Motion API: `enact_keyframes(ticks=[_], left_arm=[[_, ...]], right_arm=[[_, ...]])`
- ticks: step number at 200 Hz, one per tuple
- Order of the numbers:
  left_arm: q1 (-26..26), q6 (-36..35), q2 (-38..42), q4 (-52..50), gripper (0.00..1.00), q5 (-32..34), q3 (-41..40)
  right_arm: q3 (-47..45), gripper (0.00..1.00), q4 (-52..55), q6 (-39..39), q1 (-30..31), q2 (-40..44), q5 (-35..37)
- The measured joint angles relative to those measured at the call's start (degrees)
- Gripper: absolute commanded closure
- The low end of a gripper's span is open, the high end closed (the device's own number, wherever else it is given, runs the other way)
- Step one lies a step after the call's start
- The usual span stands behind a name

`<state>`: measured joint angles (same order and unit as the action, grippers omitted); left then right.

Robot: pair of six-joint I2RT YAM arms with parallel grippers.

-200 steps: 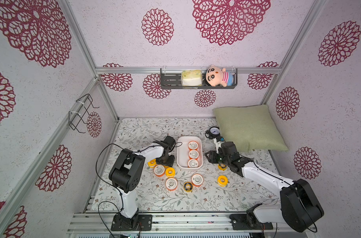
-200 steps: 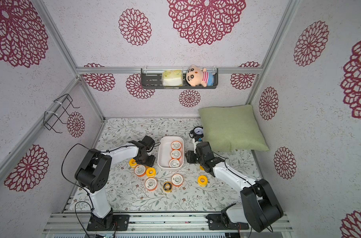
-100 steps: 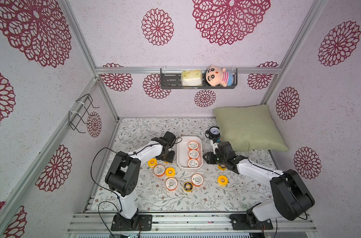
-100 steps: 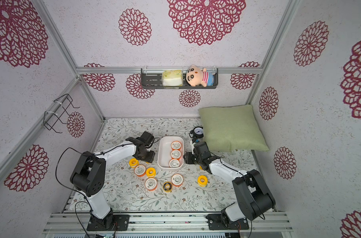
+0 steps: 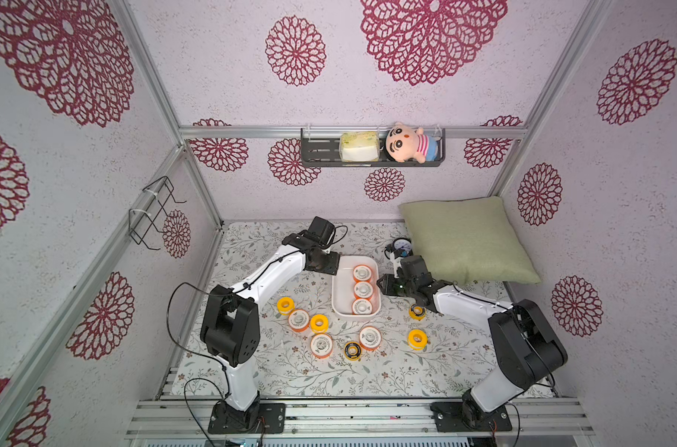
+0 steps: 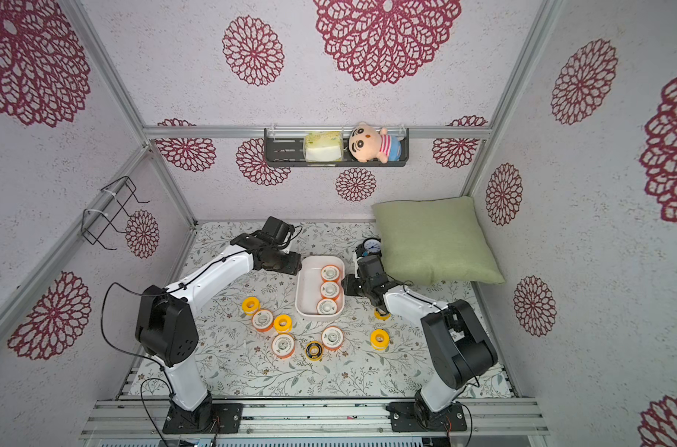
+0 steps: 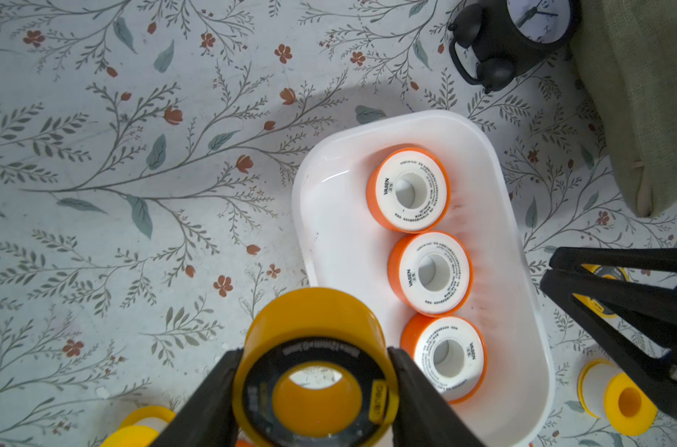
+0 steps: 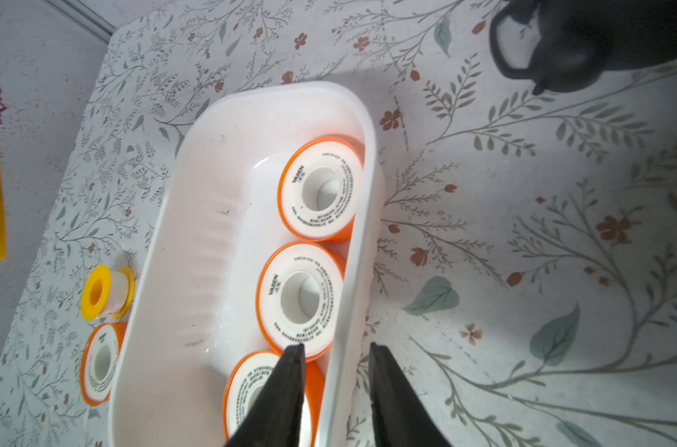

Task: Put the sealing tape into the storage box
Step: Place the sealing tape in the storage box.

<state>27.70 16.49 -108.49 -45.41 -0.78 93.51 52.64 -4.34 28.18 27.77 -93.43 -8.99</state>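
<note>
Loose spools (image 5: 321,345) are scattered before the box (image 5: 342,286); three spools (image 5: 363,289) are lined inside it. Beside it, a black-faced spool (image 7: 315,329) is clamped by the left gripper (image 7: 313,352); the box wall is straddled by the parted right gripper (image 8: 335,345).

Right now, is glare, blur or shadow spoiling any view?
Left wrist view: the held spool looks soft; a glare streak marks the storage box. Right wrist view: the alarm clock is dark and blurred. Both top views: evenly lit, sharp.
</note>
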Motion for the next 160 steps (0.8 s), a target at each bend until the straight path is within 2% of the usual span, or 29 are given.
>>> enact_keyframes(ticks=[69, 160], left_arm=[[1.90, -2.01, -12.68, -3.43, 0.44, 1.11, 9.18], [3.41, -5.53, -19.45, -6.43, 0.44, 4.37, 18.29]], right_arm=[[1.62, 0.73, -0.57, 0.35, -0.22, -3.80, -1.57], [1.99, 0.80, -0.96, 0.42, -0.24, -4.83, -2.16]])
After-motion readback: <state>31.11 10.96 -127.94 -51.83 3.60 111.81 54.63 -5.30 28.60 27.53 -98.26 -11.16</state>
